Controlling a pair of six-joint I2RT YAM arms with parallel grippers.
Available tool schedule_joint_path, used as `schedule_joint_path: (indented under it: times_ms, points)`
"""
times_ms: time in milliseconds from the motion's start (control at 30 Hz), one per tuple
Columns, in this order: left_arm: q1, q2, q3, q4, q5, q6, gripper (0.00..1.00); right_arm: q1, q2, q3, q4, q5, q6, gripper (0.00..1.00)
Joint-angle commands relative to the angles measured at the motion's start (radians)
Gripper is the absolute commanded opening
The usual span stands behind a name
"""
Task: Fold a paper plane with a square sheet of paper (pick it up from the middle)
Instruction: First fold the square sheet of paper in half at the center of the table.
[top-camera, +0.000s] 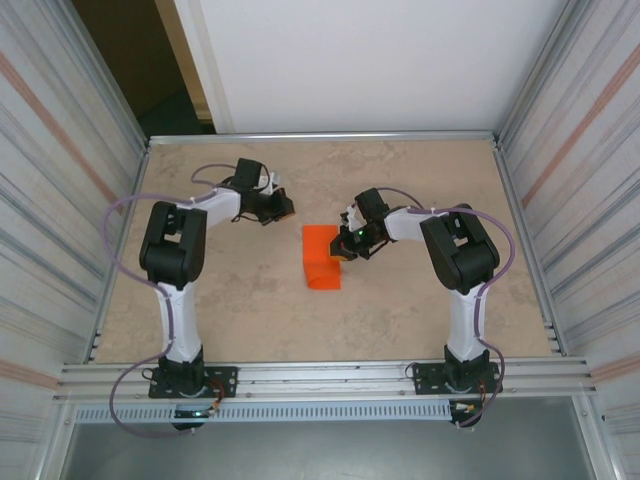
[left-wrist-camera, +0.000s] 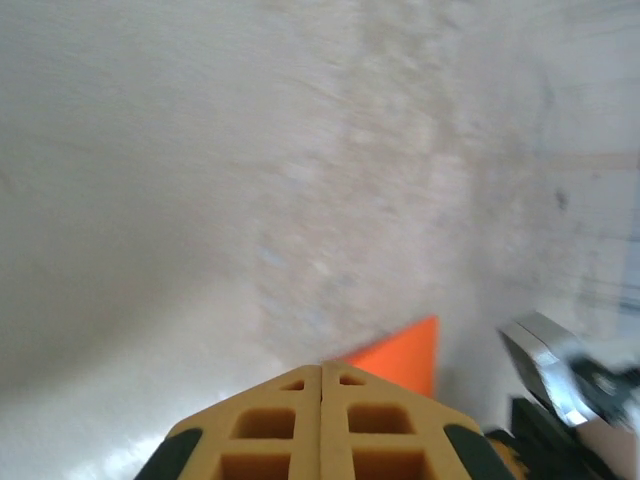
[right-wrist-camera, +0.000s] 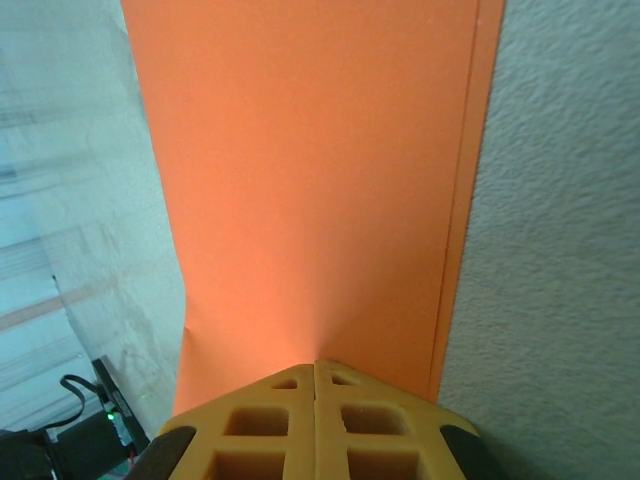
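Orange and bright, the square sheet of paper (top-camera: 322, 257) is lying folded near the middle of the beige marbled surface (top-camera: 420, 180) in the top view, forming an upright rectangle whose lower end is curling a little off the surface. In the right wrist view the paper (right-wrist-camera: 320, 180) is spreading across the upper centre of the frame, with a narrow strip of a 2nd layer showing along its right edge.

At the middle of the paper's right edge in the top view, the right tool (top-camera: 349, 240) is sitting with its 2 fingers pressed together. From the wrist its tip (right-wrist-camera: 316, 368) is meeting the paper's near edge, though it is not clear whether a layer is being caught between the fingers.

Toward the upper left of the top view, the left tool (top-camera: 285, 209) is hanging well apart from the paper, its fingers pressed together too and holding nothing. In its own camera the tip (left-wrist-camera: 321, 372) is pointing at bare surface, with a corner of the paper (left-wrist-camera: 405, 355) peeking out just beyond it at lower centre.

Ribbed metal walls (top-camera: 60, 170) are flanking the surface on both sides.
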Motion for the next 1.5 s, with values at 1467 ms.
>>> schedule_joint_path:
  times_ms: [1467]
  points:
    - [-0.200, -0.134, -0.301, 0.083, 0.117, -0.114, 0.00, -0.044, 0.153, -0.102, -0.226, 0.346, 0.005, 0.00]
